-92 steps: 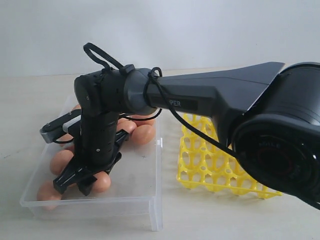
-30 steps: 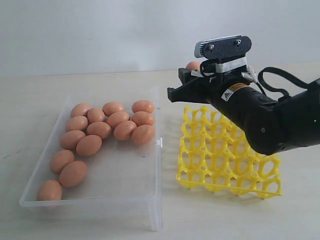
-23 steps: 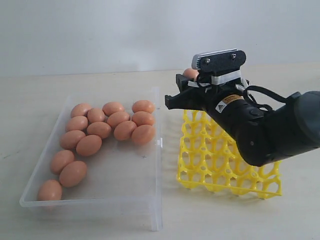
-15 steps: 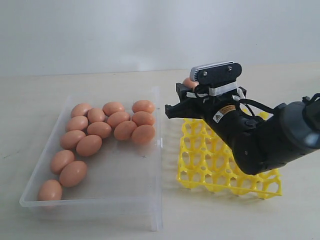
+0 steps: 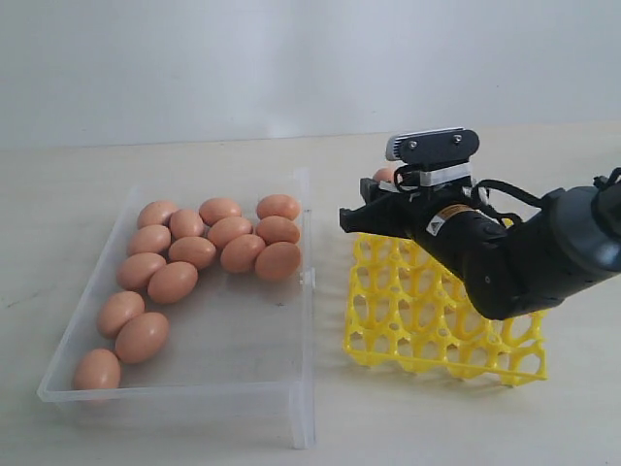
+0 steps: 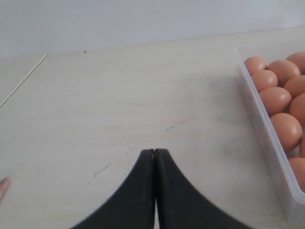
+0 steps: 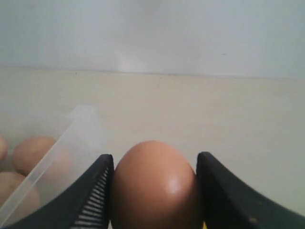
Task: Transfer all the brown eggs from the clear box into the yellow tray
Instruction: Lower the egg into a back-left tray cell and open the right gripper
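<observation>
Several brown eggs (image 5: 192, 251) lie in the clear box (image 5: 247, 388) on the left of the exterior view. My right gripper (image 5: 380, 199) hangs over the far left part of the yellow tray (image 5: 441, 320), whose cups stand bare. It is shut on one brown egg (image 7: 156, 186), held between both fingers (image 7: 95, 191); only the egg's top (image 5: 384, 176) shows behind the jaws from outside. My left gripper (image 6: 155, 151) is shut with nothing in it, over bare table beside the box (image 6: 267, 143). It does not show in the exterior view.
The pale table (image 5: 58, 194) runs back to a white wall (image 5: 291, 58). The box's tall right-side wall (image 5: 304, 291) stands between the eggs and the tray. A table edge (image 6: 24, 78) shows in the left wrist view.
The right gripper, holding the egg, has risen from the box and moved across over the tray's far left part. The eggs in the box have not moved.
</observation>
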### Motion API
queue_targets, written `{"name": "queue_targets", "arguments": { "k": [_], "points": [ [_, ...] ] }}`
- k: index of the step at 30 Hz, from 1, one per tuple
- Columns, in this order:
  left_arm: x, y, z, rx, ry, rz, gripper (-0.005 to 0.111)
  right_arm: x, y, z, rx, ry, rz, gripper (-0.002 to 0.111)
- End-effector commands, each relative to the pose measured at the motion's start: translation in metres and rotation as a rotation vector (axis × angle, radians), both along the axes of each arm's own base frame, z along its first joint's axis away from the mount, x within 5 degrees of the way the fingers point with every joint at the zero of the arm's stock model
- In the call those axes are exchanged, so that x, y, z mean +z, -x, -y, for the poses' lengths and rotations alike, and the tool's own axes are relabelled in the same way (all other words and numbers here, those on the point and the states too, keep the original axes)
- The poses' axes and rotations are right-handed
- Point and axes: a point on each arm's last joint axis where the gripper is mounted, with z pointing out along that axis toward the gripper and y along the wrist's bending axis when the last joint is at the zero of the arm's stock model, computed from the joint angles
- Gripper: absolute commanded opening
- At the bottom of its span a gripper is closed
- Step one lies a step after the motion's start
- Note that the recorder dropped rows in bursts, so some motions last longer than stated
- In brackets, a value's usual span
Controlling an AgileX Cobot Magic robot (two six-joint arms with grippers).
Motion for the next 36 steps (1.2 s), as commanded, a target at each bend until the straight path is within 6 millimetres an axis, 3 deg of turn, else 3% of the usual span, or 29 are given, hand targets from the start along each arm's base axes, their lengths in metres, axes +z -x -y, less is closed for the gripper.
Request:
{"name": "queue_targets", "arguments": {
  "k": [1, 10, 17, 28, 32, 36],
  "points": [
    [0.002, 0.000, 0.001, -0.006, 0.009, 0.011, 0.000, -0.006, -0.011, -0.009, 0.060, 0.049, -0.084, 0.000],
    [0.002, 0.000, 0.001, -0.006, 0.009, 0.011, 0.000, 0.000, -0.022, -0.010, 0.026, 0.018, -0.066, 0.000],
    [0.002, 0.000, 0.001, -0.006, 0.009, 0.011, 0.000, -0.012, -0.029, 0.005, -0.026, 0.028, -0.136, 0.000],
    [0.002, 0.000, 0.001, -0.006, 0.009, 0.011, 0.000, -0.017, -0.029, 0.005, -0.026, 0.034, -0.148, 0.001],
    [0.002, 0.000, 0.001, -0.006, 0.009, 0.011, 0.000, -0.017, -0.029, 0.005, -0.026, 0.034, -0.148, 0.009],
    [0.002, 0.000, 0.001, -0.006, 0.009, 0.011, 0.000, -0.017, -0.029, 0.005, -0.026, 0.034, -0.148, 0.025]
  ]
}}
